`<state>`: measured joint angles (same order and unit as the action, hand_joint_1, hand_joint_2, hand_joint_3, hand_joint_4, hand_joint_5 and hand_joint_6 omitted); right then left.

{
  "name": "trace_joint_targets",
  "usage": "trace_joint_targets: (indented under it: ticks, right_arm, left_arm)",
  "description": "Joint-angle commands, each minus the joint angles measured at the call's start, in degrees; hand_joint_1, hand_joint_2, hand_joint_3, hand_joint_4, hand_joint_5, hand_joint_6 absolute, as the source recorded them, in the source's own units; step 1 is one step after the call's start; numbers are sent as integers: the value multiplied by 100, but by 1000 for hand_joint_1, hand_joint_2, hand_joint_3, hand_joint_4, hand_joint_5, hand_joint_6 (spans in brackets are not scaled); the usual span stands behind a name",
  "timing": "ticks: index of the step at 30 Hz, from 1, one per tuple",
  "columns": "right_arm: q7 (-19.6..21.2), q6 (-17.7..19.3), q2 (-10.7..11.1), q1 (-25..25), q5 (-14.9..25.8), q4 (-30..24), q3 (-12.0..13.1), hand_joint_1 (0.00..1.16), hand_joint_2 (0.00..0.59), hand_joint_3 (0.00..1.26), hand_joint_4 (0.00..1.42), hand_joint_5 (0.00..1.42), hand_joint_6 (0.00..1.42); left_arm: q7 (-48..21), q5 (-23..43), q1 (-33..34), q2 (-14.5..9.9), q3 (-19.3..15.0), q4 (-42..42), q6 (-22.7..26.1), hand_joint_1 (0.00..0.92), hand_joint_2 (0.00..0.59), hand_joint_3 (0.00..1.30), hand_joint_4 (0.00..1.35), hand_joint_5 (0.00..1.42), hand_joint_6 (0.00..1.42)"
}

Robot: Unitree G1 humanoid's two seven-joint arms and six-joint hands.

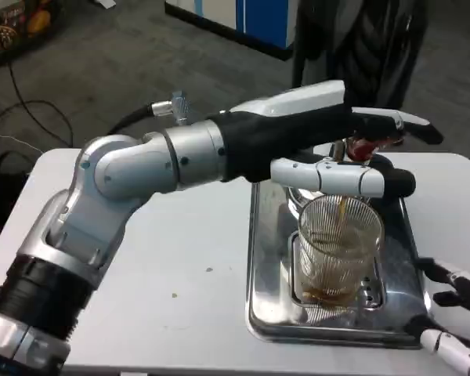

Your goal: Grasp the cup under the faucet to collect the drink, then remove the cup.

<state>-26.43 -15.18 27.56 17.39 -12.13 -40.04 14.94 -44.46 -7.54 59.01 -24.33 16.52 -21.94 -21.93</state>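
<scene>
A clear ribbed cup (338, 239) stands upright on a metal drip tray (268, 309). A thin brown stream falls into the cup, and brown drink pools at its bottom. My left arm reaches across from the left. My left hand (337, 129) is around the red faucet lever (363, 146), with fingers above it and the thumb below, just over the cup's rim. My right hand (453, 313) sits low at the tray's right corner with its fingers apart. It holds nothing and is clear of the cup.
The white table (180, 266) stretches left of the tray, with my left forearm (141, 168) raised over it. Dark floor, cables and cabinets lie beyond the table's far edge.
</scene>
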Motion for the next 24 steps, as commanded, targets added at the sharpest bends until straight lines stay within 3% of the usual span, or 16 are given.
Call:
trace_joint_targets:
  ticks: [1,9,13,24]
  right_arm:
    - [2,155,-102,-98,526,201,109,427,295,1,76,207,101]
    - [12,399,-113,-295,1164,474,46,489,236,0,60,204,111]
    - [130,343,-108,-356,1087,457,-62,506,236,0,18,127,8]
    - [473,121,-129,-550,638,427,-417,516,238,0,0,36,0]
  left_arm:
    - [-159,-301,-107,-76,210,-92,25,0,147,182,71,130,184]
    - [-144,-331,-96,-118,223,-118,-27,0,146,182,71,130,187]
    - [-137,-340,-121,-141,230,-109,-62,0,145,182,71,130,187]
    - [-126,-354,-90,-133,241,-136,-116,0,153,182,71,120,188]
